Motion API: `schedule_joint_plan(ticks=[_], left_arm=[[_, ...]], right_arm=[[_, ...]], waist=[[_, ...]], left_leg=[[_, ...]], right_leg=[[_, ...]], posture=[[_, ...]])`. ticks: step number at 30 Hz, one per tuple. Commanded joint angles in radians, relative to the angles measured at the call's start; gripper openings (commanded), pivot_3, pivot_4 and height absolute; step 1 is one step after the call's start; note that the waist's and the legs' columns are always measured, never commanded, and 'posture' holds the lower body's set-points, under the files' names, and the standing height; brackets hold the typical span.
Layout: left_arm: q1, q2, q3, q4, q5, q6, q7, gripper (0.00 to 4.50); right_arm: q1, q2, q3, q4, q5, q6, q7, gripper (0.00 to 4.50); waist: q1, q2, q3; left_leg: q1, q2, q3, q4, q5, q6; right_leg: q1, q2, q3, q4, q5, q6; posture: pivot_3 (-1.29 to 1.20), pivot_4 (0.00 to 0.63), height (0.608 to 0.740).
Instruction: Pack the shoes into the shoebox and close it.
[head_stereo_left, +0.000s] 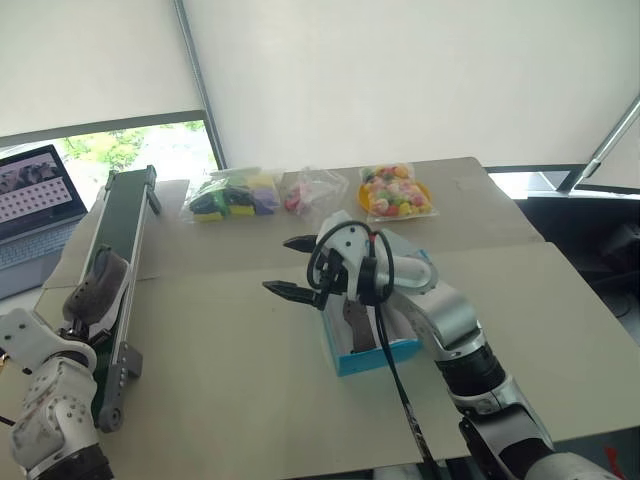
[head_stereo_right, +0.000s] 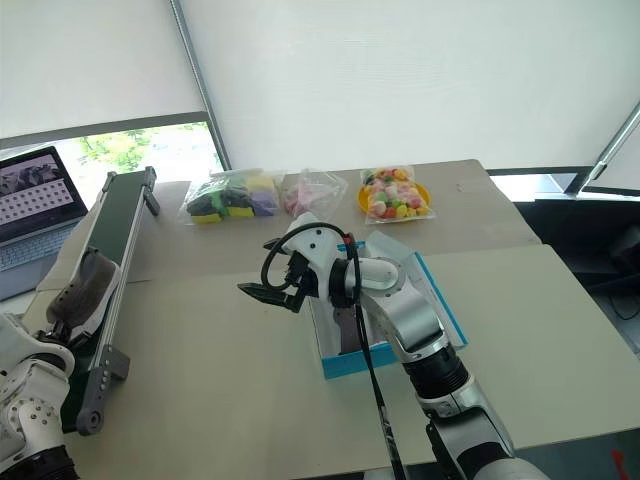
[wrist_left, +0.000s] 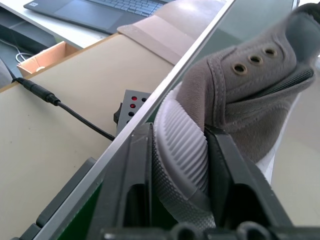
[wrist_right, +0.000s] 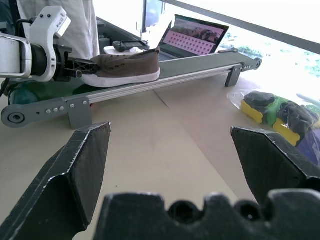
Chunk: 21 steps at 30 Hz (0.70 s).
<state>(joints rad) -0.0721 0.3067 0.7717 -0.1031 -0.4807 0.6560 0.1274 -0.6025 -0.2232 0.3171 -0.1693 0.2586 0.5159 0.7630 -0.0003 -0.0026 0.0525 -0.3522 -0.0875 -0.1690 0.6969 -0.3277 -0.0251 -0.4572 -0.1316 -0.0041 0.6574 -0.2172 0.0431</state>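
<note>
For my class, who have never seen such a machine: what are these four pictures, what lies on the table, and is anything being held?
A two-armed robot is seen by four cameras: two on its head looking down, one on each wrist. On the table stand an open blue shoebox, three bags of colourful items and a narrow conveyor, with a laptop behind. The left gripper is shut on the toe of a grey shoe lying on the conveyor. The right gripper is open and holds nothing.
</note>
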Motion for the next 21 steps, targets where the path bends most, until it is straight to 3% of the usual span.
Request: schedule_joint_plan(ticks=[1, 8, 12, 16, 21], left_arm=[[-0.014, -0.01, -0.024, -0.027, -0.03, 0.007, -0.011, 0.64], [-0.065, -0.113, 0.037, -0.097, -0.223, -0.088, -0.062, 0.64], [-0.097, -0.182, 0.059, -0.169, -0.452, -0.066, -0.068, 0.64], [-0.072, -0.211, -0.042, -0.238, -0.68, 0.054, -0.093, 0.64], [-0.073, -0.249, -0.229, -0.308, -0.793, 0.123, -0.068, 0.64]], right_arm=[[-0.026, 0.008, -0.03, -0.035, 0.026, 0.006, -0.004, 4.5], [-0.037, 0.047, -0.073, -0.009, 0.051, 0.062, -0.05, 4.5], [-0.095, 0.168, -0.249, 0.076, 0.189, 0.321, -0.216, 4.5], [-0.167, 0.345, -0.511, 0.154, 0.417, 0.653, -0.414, 4.5], [-0.214, 0.418, -0.624, 0.181, 0.531, 0.787, -0.545, 4.5]], waist=[[0.003, 0.0, 0.0], [0.006, -0.002, 0.0], [-0.013, -0.004, 0.0], [-0.025, -0.004, 0.0], [-0.016, -0.003, 0.001]], left_leg=[[0.0, 0.0, 0.0, 0.0, 0.0, 0.0], [-0.001, 0.0, 0.0, 0.001, 0.0, 0.0], [-0.002, 0.001, -0.002, 0.001, 0.0, 0.0], [-0.002, 0.001, -0.005, 0.001, -0.001, 0.001], [-0.002, -0.003, -0.011, 0.002, -0.003, 0.005]], right_leg=[[0.0, 0.0, 0.0, 0.0, 0.0, 0.0], [0.0, -0.001, 0.0, 0.0, 0.0, 0.0], [-0.001, -0.002, -0.001, 0.0, 0.0, 0.0], [-0.001, -0.003, 0.001, 0.0, 0.0, 0.0], [-0.003, -0.001, 0.009, 0.008, 0.0, -0.001]], posture=[[0.0, 0.15, 0.646], [0.0, 0.15, 0.646], [0.0, 0.15, 0.646], [0.0, 0.15, 0.646], [0.0, 0.15, 0.646]])
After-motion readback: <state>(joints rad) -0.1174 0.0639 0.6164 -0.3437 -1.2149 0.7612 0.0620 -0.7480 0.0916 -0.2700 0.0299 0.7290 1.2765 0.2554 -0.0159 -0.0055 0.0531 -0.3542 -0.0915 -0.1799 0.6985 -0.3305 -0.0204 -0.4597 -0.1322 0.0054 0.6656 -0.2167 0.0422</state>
